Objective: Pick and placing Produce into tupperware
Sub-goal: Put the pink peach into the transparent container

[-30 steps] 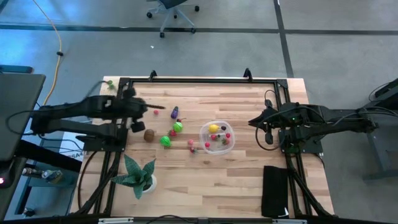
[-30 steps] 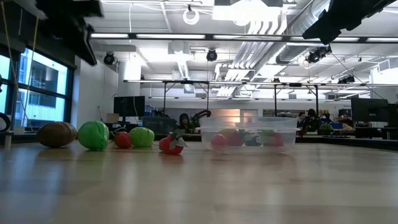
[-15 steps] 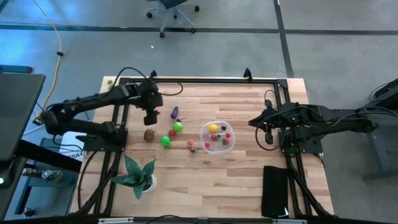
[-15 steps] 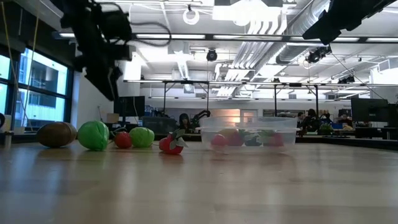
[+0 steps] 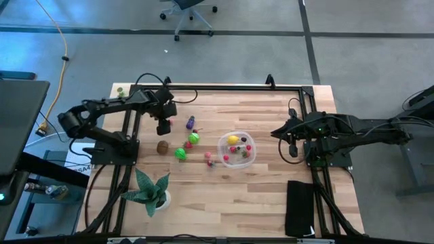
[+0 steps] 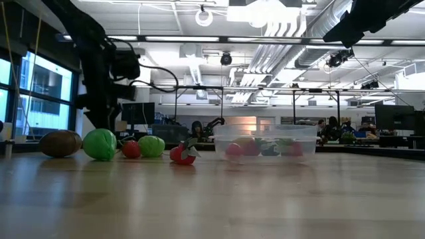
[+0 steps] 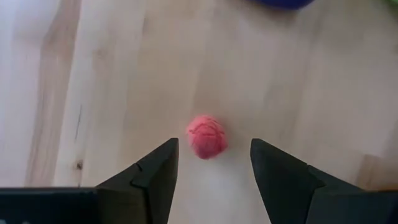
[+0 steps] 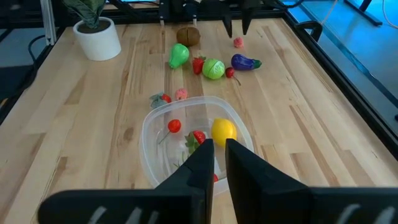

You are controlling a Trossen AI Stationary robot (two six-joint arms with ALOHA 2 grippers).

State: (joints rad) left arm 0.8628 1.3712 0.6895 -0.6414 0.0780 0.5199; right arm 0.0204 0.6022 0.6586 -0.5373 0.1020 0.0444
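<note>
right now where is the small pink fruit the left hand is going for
In the left wrist view the pink fruit lies on the wood between the open left hand, near the purple eggplant.

Light wood bench (image 5: 224, 196) with toy produce scattered on it

Clear tupperware (image 5: 237, 149) sits mid-bench. Left of it: a brown piece (image 5: 162, 146), two green ones (image 5: 180, 154) (image 5: 194, 138), a purple eggplant (image 5: 190, 123), a pink berry (image 7: 206, 136), plus a few small red bits, hard to tell what. Potted plant (image 5: 152, 190) front-left, black pad (image 5: 300, 207) front-right.
</note>
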